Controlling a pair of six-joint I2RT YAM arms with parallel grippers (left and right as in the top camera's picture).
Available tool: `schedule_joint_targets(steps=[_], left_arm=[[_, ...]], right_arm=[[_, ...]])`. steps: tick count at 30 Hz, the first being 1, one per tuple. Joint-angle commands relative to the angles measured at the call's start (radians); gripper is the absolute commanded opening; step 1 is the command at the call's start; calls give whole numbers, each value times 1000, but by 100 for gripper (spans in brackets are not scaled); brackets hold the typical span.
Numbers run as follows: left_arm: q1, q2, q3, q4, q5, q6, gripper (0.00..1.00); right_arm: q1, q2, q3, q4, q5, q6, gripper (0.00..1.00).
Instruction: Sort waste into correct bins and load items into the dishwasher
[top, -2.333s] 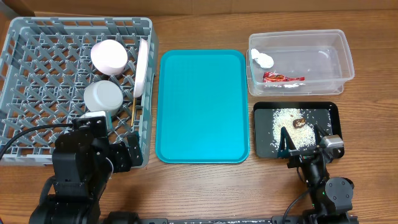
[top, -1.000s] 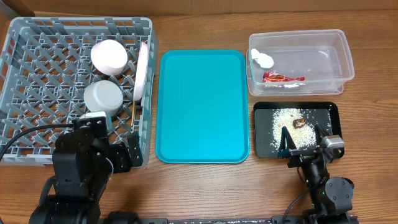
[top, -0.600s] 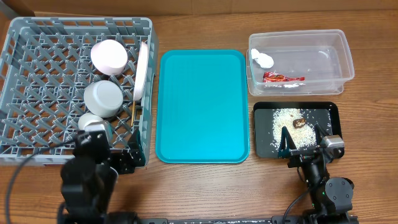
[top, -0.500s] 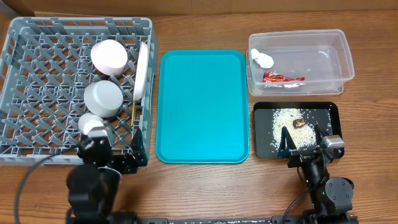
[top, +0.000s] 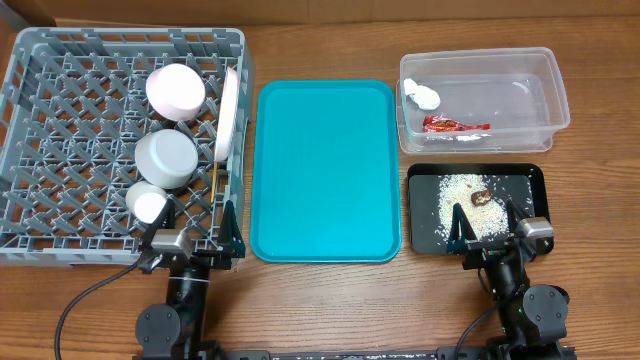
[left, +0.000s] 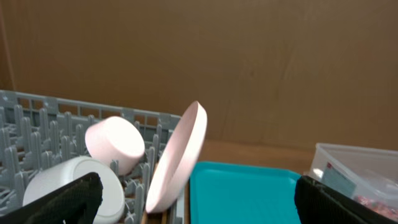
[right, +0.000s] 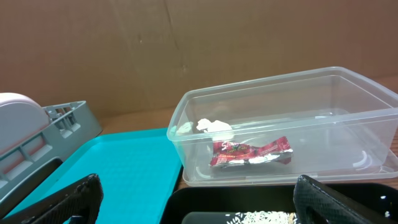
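Observation:
The grey dish rack (top: 60, 110) at the left holds the large white plate (top: 229, 112) on edge, the small white dish (top: 175, 90), the grey bowl (top: 166, 158), the small white cup (top: 149, 204) and the chopsticks (top: 217, 178). The clear tub (top: 545, 85) holds the red wrapper (top: 455, 125) and the white tissue (top: 423, 96). The black tray (top: 425, 225) holds rice (top: 462, 195) and the brown scrap (top: 480, 197). My left gripper (top: 193, 240) is open and empty at the rack's front edge. My right gripper (top: 483, 230) is open and empty over the black tray's front. The wrapper (right: 252, 151) also shows in the right wrist view.
The turquoise serving tray (top: 323, 170) lies bare between the rack and the bins; it also shows in the left wrist view (left: 245, 194). Brown cardboard walls stand behind the table.
My left arm has turned and come down a little over the rack's front edge. The small white cup now shows in the rack. The right arm has not moved.

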Motion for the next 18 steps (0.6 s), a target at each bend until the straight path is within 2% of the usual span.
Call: schedule_joint_targets(steps=[1,8,11,15,18], left_arm=[[10,-18,-49,78,-38,-3,100],[11,-18,-62,60,-60,-4,100],[12,-18,-62,-6,-62,-4,100],[12,-18,-61,-167,-63,-3,100],[12,-18,-61,-158,-66,-4,100]], right_arm=[[-2,-9,-10,6,10,-1,100],[-2,-9,-10,6,10,-1,100],[-2,-9,-10,6,10,0,100],[-2,-9,-10,6,10,-1,100],[-2,-9,-10,6,10,-1,100]])
